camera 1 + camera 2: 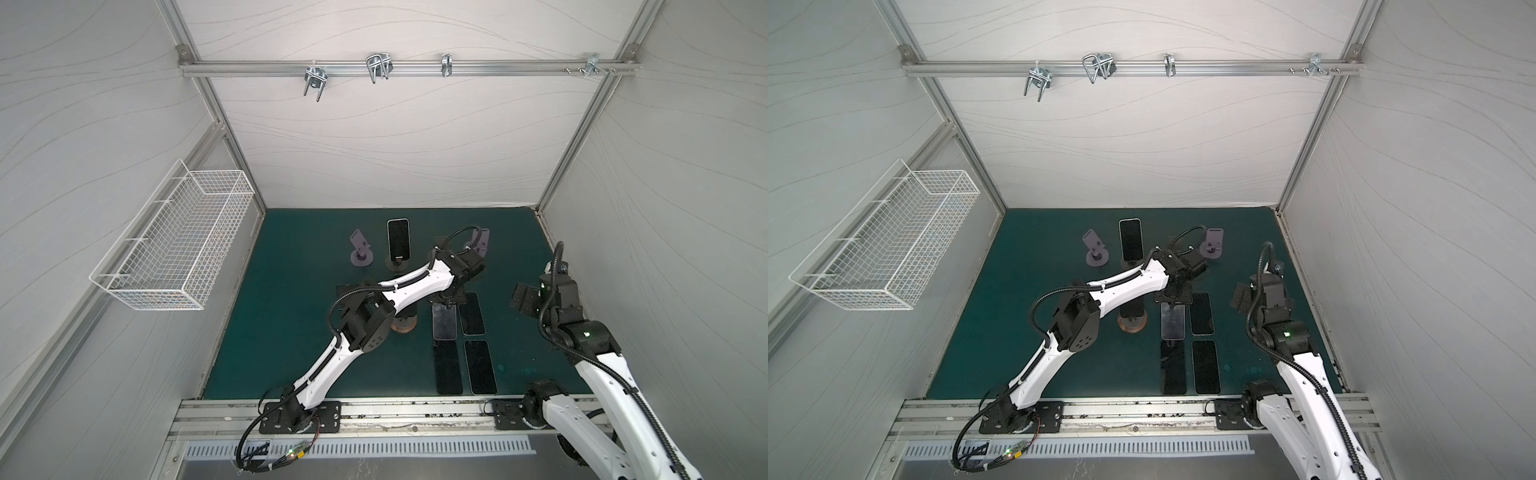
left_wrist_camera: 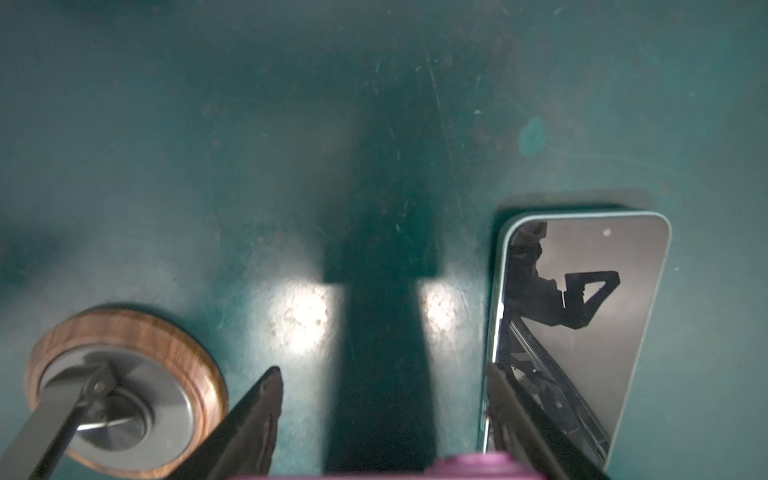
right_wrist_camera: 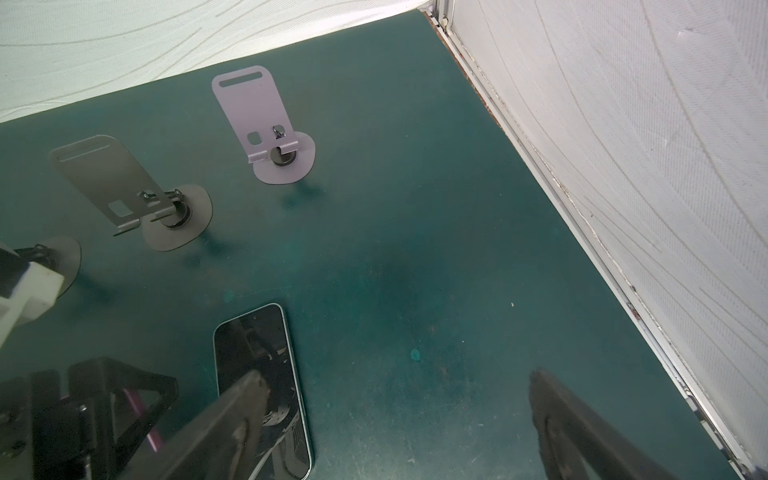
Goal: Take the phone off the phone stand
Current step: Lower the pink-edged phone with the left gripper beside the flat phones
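- The phone [image 1: 398,242] stands upright with a dark screen in its phone stand [image 1: 397,264], near the far edge of the green surface [image 1: 291,332], a bit left of middle. Neither gripper touches it.
- An empty purple stand [image 1: 360,249] is just left of it. Along the same far edge to the right are an empty dark stand [image 3: 112,183] and a second purple stand [image 3: 257,120], also empty.
- The wooden-base stand [image 2: 124,390] sits mid-surface, partly under the left arm. I can't tell if it carries anything.
- Four flat phones [image 1: 480,366] lie screen-up in a two-by-two block, right of middle toward the near edge.
- The left gripper [image 2: 384,372] reaches across the middle and points down at the far end of that block. Its jaws are fairly wide with a pink phone between them. One finger [image 2: 511,399] is over the rim of the mint-rimmed phone [image 2: 590,291], and the wooden base is on the other side.
- The right gripper [image 3: 395,380] hovers near the right edge, spread fully and empty. One finger [image 3: 245,399] overlaps the same mint-rimmed phone [image 3: 253,345] in its wrist view.
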